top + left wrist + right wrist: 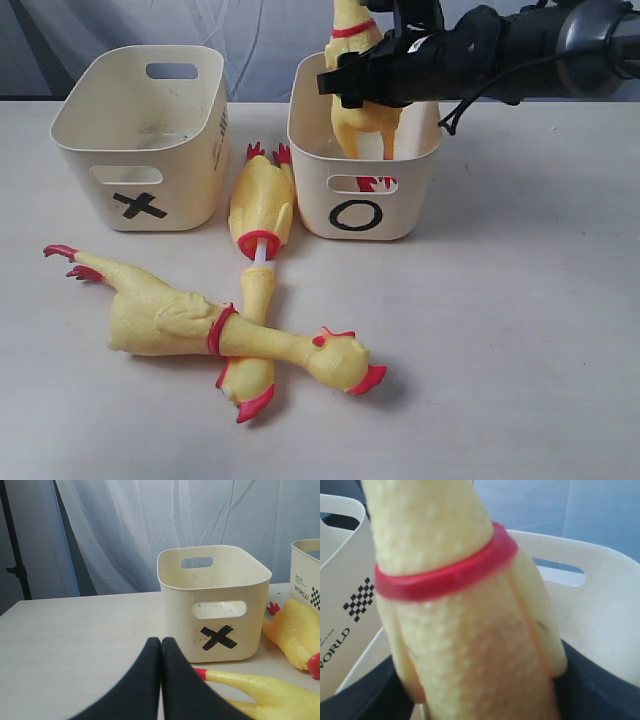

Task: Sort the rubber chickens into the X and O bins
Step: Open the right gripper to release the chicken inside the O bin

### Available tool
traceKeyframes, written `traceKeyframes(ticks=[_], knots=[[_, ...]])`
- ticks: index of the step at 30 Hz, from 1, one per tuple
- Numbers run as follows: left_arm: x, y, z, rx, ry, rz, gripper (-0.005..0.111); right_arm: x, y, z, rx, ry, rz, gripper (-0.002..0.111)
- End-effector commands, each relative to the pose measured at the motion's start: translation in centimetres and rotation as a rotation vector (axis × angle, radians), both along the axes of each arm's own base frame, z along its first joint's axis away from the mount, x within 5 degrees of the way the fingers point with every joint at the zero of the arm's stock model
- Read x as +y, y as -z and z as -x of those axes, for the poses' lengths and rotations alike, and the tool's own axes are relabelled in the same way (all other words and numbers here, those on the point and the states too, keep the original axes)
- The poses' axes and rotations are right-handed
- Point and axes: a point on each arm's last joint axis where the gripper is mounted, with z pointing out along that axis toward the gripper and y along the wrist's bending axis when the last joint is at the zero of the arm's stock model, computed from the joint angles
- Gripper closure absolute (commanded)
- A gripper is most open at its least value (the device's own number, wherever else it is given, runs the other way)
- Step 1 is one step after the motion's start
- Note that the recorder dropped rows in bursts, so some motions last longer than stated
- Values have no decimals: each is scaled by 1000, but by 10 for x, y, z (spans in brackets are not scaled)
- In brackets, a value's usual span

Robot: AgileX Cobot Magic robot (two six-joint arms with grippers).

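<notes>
My right gripper [365,85] is shut on a yellow rubber chicken [365,120] and holds it upright, legs down inside the O bin [320,200]. Its red feet show through the bin's handle slot. In the right wrist view the held chicken [460,630] fills the frame between the dark jaws of the right gripper [480,690]. Two more chickens lie crossed on the table: one with a white neck tube [262,205] between the bins, the other [160,320] across its neck. The X bin [190,190] stands at left. My left gripper [161,642] is shut and holds nothing, in front of the X bin [180,625].
A white curtain hangs behind the table. In the left wrist view a red-toed chicken leg [240,682] lies just beside my left fingers, and the O bin's printed side [305,575] shows at the edge. The black right arm [520,50] reaches in over the O bin.
</notes>
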Motion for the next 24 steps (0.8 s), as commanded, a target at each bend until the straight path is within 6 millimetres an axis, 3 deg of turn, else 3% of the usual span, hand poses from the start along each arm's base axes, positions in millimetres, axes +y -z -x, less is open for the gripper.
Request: traceKeyframes(ticks=[1, 5, 14, 18, 24], knots=[[0, -2, 0, -16, 1, 7, 107, -5, -38, 8, -106, -21, 8, 60], [0, -2, 0, -16, 1, 7, 107, -6, -48, 13, -100, -38, 11, 40], [0, -2, 0, -16, 1, 7, 107, -5, -43, 15, -57, -54, 23, 39], [0, -2, 0, -16, 1, 7, 107, -6, -44, 15, -63, -52, 21, 30], [0, -2, 0, -16, 1, 7, 107, -5, -43, 15, -59, -50, 18, 29]])
